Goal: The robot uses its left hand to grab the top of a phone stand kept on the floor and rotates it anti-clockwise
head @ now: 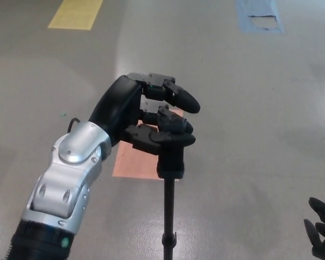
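A black phone stand (169, 206) rises from the floor at bottom centre as a thin pole with a thicker block at its top. My left hand (151, 116) sits over that top, its thumb and lower finger closed around the head of the stand, the upper finger (181, 97) sticking out above. The silver forearm comes in from the lower left. At the bottom right corner only the fingertips of my right hand (320, 230) show, spread apart and holding nothing.
An orange-pink rectangle (132, 160) is marked on the grey floor under the left hand. A yellow patch (76, 13) lies at the top left and a blue patch (260, 16) at the top right.
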Robot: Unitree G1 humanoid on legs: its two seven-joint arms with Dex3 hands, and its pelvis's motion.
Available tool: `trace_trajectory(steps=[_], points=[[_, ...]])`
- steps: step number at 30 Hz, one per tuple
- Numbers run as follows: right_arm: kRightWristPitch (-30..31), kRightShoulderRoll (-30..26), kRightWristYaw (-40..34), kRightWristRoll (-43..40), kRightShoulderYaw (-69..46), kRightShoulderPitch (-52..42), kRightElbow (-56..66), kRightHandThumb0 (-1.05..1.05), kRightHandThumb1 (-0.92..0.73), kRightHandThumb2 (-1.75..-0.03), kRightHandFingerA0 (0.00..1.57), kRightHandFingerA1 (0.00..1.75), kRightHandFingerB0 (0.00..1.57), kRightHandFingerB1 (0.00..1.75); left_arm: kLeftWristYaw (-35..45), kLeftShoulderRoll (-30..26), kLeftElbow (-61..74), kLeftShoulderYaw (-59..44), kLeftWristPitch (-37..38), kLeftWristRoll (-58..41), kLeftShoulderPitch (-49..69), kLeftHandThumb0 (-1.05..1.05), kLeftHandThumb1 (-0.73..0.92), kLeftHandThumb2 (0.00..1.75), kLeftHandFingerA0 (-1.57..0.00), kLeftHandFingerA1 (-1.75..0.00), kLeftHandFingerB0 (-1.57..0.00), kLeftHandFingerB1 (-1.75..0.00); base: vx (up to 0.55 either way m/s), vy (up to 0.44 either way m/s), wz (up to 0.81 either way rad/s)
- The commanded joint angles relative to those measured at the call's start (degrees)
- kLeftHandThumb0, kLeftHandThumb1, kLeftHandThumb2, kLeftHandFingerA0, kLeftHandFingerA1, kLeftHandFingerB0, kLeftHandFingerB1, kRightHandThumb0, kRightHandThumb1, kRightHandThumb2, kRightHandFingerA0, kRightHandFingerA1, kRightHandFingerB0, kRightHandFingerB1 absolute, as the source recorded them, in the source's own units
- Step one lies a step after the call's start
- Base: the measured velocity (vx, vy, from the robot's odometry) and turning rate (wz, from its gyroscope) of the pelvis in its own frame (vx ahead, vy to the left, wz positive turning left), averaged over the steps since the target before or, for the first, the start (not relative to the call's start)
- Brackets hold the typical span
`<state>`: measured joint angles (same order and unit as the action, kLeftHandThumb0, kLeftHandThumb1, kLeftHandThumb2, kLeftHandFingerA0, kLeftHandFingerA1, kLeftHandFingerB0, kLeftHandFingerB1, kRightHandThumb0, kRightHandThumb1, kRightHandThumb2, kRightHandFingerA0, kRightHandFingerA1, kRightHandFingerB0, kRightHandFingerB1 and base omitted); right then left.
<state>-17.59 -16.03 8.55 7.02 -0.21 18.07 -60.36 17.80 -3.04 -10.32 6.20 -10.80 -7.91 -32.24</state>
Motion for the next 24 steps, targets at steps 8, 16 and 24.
trace_trajectory(steps=[8,16,24], points=[[1.61,-1.34,-0.75,1.22,0.78,3.35,-1.5,-0.69,-0.92,-0.8,0.01,0.22,0.0,0.08,1.96,0.16,-0.24,-4.72,-17.94,-7.9,2.57,-0.04,0.31,0.62,-1.21,-0.67,-1.11,-0.64,0.0,0.0,0.0],[1.59,-1.33,-0.84,1.45,1.07,2.93,-1.33,-0.77,-0.83,-1.16,0.0,0.28,0.0,0.2,-1.51,1.47,-0.85,-15.29,-43.37,-22.21,-1.35,0.08,0.5,0.61,-1.09,-0.77,-0.93,-0.68,0.0,0.0,0.0],[1.22,-1.26,0.16,0.7,0.59,3.08,-1.68,-0.76,-0.81,-1.16,0.0,0.26,0.0,0.2,-4.86,2.7,0.73,-17.24,-47.46,-23.1,-0.75,-0.02,0.58,0.58,-1.03,-0.76,-0.85,-0.65,0.0,0.0,0.0]])
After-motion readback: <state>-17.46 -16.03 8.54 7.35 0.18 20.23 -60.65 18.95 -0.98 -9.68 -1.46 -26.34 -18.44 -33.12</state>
